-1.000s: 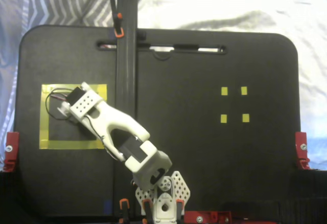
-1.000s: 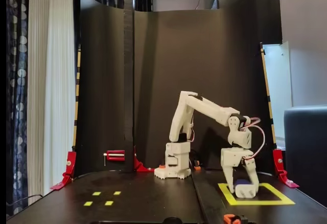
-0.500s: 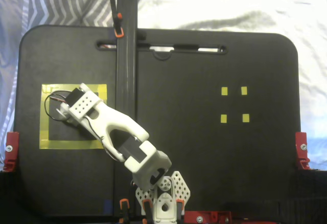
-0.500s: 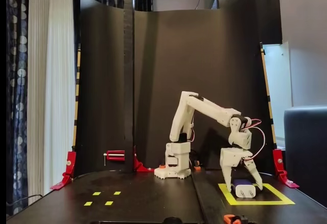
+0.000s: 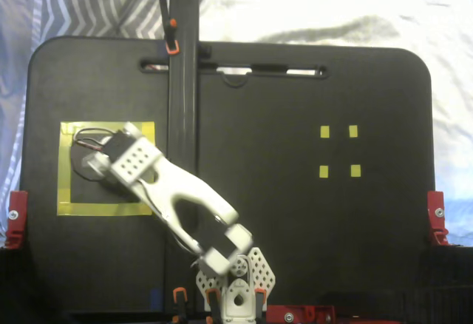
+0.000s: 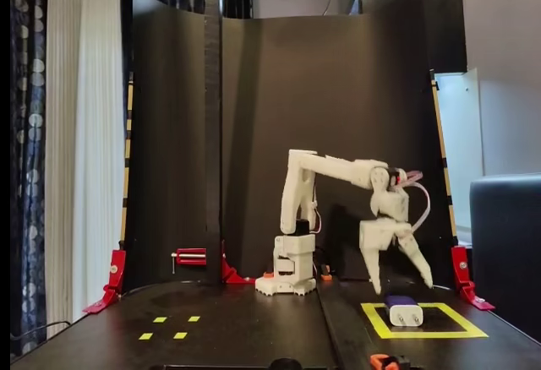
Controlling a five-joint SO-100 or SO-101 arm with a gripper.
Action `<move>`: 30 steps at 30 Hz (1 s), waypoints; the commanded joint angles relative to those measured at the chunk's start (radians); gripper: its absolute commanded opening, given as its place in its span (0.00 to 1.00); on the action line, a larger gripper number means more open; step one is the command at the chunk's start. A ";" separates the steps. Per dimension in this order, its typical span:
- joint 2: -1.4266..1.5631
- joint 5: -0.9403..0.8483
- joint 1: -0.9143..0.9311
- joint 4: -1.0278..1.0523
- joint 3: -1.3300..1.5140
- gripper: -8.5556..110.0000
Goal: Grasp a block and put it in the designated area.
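Side-on fixed view, left to right. Lower left of frame: four tiny yellow tape squares (image 6: pixel 170 327) on the black desk (image 6: pixel 237 336), nothing on or near them. Centre: white jointed arm (image 6: pixel 325 170) bolted at the back of the desk, reaching toward the right of frame. Right of centre: white two-fingered tool (image 6: pixel 397 286) hanging in the air, fingers spread wide apart and gripping nothing, tips clear above the desk. A second back, down low and closed round the block; half a second back, already parted; now lifted well clear. Lower right: small dark blue squarish block (image 6: pixel 403 310), pale on its near face, lying on its own inside the large square outlined in wide yellow tape (image 6: pixel 423 334), directly below the raised tool and apart from it.

Top-down fixed view, left to right. Left of frame: same yellow-taped square (image 5: pixel 74 207), its middle covered by the wrist and tool (image 5: pixel 96 163), so block not visible there. Right of frame: the four small tape squares (image 5: pixel 339 151), bare.

Judged from this: release made, block resting within the marked area, placement apparently complete; only withdrawal of the arm seemingly left.
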 commanded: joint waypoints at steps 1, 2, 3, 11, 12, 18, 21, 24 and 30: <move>0.091 -0.012 0.009 0.017 -0.020 0.40; 0.101 -0.012 0.011 0.018 -0.020 0.40; 0.109 -0.012 0.014 0.020 -0.020 0.40; 0.143 -0.012 0.057 -0.018 -0.020 0.34; 0.149 -0.012 0.064 -0.020 -0.020 0.31; 0.189 -0.011 0.130 -0.031 -0.020 0.12; 0.207 -0.011 0.173 -0.044 -0.018 0.07; 0.222 -0.014 0.213 -0.057 -0.014 0.07; 0.262 -0.011 0.314 -0.109 -0.014 0.07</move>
